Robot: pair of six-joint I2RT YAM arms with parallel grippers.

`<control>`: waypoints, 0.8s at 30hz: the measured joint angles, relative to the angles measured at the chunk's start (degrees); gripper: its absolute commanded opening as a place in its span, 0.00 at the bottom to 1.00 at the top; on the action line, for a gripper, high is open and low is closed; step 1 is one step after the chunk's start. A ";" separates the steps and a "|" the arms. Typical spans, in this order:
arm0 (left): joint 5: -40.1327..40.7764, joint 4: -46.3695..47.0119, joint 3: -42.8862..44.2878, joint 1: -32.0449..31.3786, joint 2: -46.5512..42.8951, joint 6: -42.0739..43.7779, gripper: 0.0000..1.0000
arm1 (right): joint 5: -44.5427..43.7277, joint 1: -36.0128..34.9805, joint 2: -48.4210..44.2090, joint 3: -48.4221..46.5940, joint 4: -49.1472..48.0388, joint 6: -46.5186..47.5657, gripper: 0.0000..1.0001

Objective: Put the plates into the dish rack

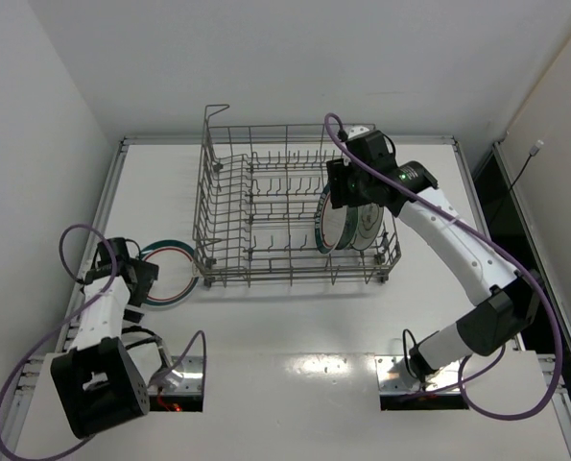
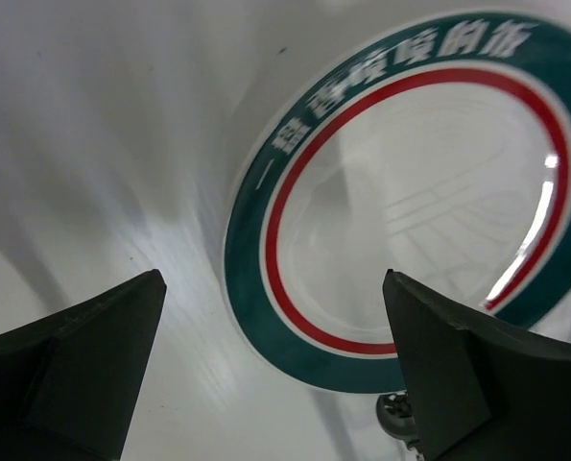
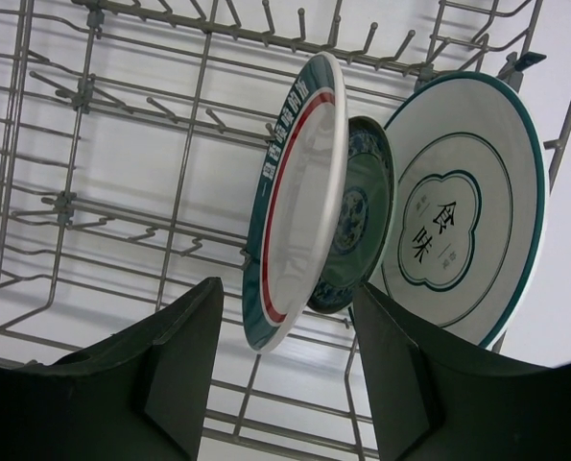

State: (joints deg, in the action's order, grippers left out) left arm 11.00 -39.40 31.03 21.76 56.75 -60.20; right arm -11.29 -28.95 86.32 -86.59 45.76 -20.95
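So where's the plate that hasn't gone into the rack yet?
In the top view, the ringed plate lies flat on the table's left side, just off the dish rack's near-left corner.

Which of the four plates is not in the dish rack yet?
The ringed plate lying flat on the table; the other three stand in the dish rack.

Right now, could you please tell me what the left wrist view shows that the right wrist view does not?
Only the left wrist view: a ringed plate lying flat on the table, in front of the open left end effector. Only the right wrist view: the dish rack holding three upright plates, a second ringed plate, the teal plate and the white motif plate, with the right end effector facing them. Shared: a red-and-green ringed rim seen between open dark jaws.
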 measured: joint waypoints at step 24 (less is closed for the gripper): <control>-16.31 12.96 -1.33 7.39 16.94 2.27 0.36 | 1.97 3.89 0.04 0.83 1.60 1.07 0.54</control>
State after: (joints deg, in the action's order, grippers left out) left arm -5.30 -26.44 29.69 29.15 73.69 -57.93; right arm -9.32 -25.06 86.37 -85.76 47.35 -19.88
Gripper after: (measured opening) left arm 0.431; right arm 0.535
